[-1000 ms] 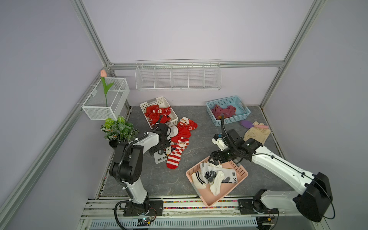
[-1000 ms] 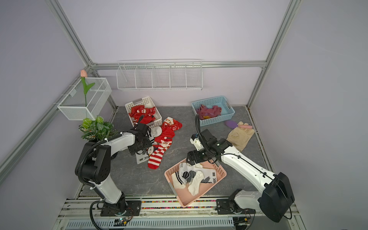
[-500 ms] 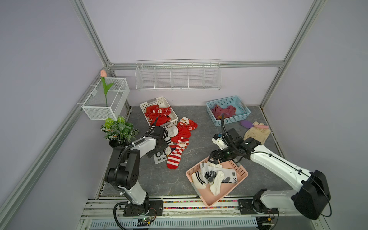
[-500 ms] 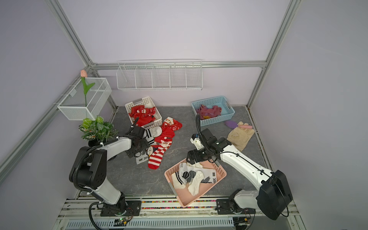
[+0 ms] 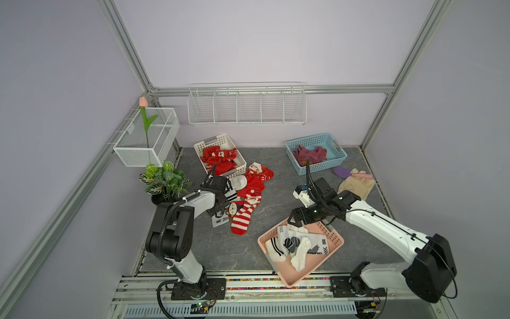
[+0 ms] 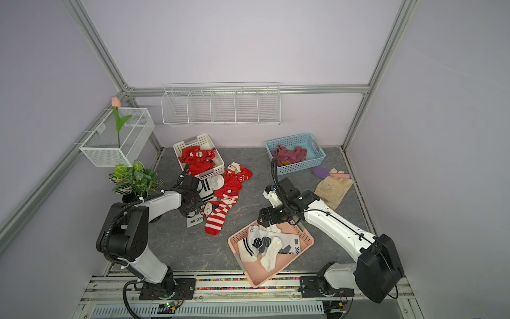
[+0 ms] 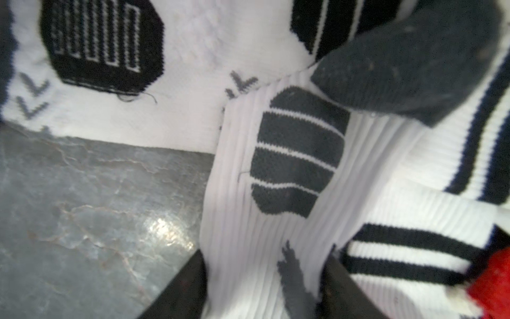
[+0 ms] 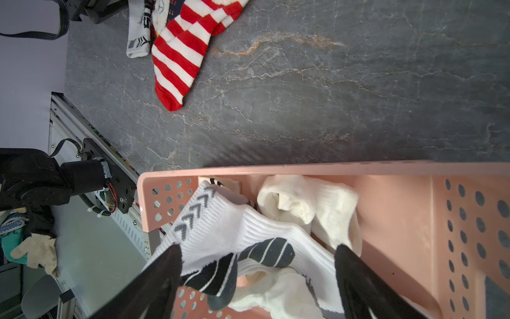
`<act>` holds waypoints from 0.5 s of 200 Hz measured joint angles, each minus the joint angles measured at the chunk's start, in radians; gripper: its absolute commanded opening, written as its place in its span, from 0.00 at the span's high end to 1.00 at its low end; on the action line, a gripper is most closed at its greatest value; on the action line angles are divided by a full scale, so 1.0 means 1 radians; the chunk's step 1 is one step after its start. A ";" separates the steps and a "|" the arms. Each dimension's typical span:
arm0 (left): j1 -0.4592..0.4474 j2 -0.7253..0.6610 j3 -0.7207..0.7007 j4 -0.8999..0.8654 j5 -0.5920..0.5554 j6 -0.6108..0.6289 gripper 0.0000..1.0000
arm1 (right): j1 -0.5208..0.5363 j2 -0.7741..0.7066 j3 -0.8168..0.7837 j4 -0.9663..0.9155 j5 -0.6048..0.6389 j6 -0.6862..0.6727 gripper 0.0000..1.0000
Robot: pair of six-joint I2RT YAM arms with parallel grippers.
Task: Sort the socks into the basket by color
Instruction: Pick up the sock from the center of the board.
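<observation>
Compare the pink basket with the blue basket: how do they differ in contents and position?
Contents: the pink basket holds white socks with black marks; the blue basket holds purple-maroon socks.
Position: the pink basket sits at the front, one corner over the rail; the blue basket stands at the back by the wall.
Both are rectangular, open-topped, with holed walls, on the grey tabletop.

A robot test cell in a lab: bare lilac walls (image 5: 262, 41), aluminium posts (image 5: 124, 44), a left arm (image 5: 198, 201) and right arm (image 5: 380, 223) bolted to a rail (image 5: 248, 294). On and around the grey tabletop (image 5: 276, 198) are a plant (image 5: 165, 178), a wire shelf (image 5: 247, 109) and a blue basket (image 5: 325, 165).
</observation>
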State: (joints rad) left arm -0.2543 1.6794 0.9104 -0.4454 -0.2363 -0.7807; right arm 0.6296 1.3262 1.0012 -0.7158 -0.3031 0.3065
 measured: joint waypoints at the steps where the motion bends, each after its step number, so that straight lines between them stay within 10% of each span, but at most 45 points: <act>1: 0.000 0.000 0.000 0.001 0.000 -0.001 0.76 | 0.000 0.000 0.000 0.000 0.000 0.000 0.11; 22: 0.000 0.000 -0.001 0.010 0.005 -0.008 1.00 | 0.000 0.000 0.000 0.000 -0.002 0.000 0.11; 100: -0.020 -0.108 -0.055 0.040 0.033 0.007 1.00 | -0.002 0.000 0.000 0.003 -0.008 0.000 0.10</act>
State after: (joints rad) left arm -0.2745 1.5715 0.8551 -0.4053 -0.2031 -0.7734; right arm 0.6277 1.3262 1.0012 -0.7124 -0.3115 0.3065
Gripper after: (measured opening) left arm 0.001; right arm 0.896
